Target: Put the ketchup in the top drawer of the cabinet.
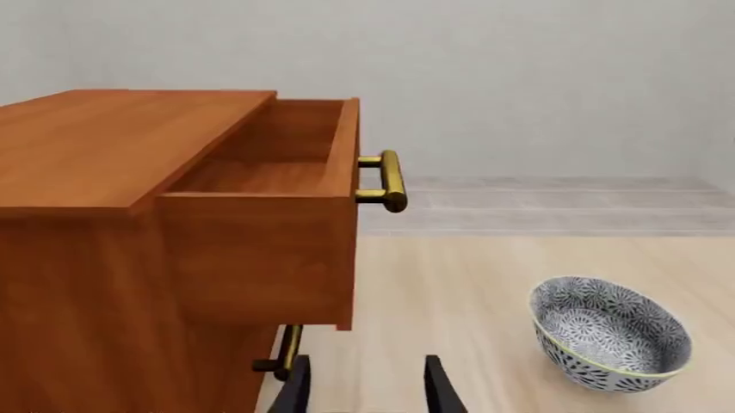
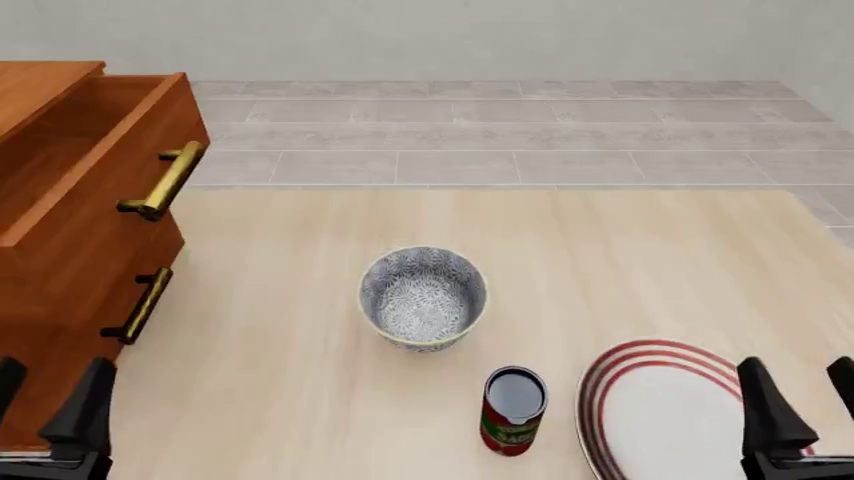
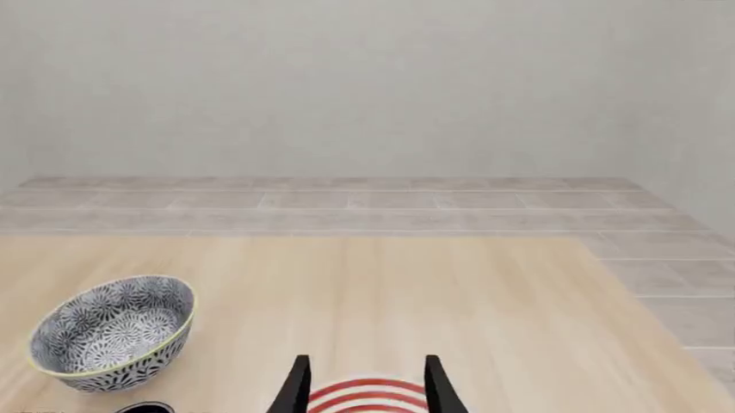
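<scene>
While the top drawer [image 2: 94, 150] of the cabinet [image 1: 103, 258] stands pulled out, the ketchup [image 2: 513, 411] sits upright on the surface [image 2: 267, 300] between bowl [image 2: 422, 297] and plate [image 2: 661, 415]. The left hand [image 2: 47, 405] and right hand [image 2: 801, 405] are both open and empty.

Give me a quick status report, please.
Both claws open, empty. Ketchup upright on table, untouched. Top drawer open. Bowl between them.
</scene>
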Controlling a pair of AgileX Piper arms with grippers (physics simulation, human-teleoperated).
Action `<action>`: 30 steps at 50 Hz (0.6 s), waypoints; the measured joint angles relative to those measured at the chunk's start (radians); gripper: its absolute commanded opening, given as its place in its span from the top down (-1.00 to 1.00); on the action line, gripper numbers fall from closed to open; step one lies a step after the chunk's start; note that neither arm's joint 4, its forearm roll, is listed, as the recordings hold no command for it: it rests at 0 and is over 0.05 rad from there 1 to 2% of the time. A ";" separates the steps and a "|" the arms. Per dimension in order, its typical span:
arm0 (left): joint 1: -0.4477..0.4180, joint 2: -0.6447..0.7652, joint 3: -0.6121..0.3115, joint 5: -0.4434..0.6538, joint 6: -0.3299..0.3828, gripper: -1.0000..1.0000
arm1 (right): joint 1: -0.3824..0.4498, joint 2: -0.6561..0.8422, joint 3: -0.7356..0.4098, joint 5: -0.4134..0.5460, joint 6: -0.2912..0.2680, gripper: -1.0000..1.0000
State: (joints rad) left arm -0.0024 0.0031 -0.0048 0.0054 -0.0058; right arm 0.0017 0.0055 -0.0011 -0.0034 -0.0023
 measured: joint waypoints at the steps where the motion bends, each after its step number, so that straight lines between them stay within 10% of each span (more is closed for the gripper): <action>1: -0.001 0.002 -0.003 0.003 -0.004 -1.00 | 0.001 0.002 0.000 -0.001 -0.002 -1.00; 30: -0.260 0.057 -0.264 0.279 0.012 -1.00 | -0.003 0.044 0.000 -0.024 -0.031 -1.00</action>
State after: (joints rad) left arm -0.2627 0.0605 -0.2689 0.2848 0.0058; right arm -0.0016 0.0491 -0.0007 -0.0278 -0.0330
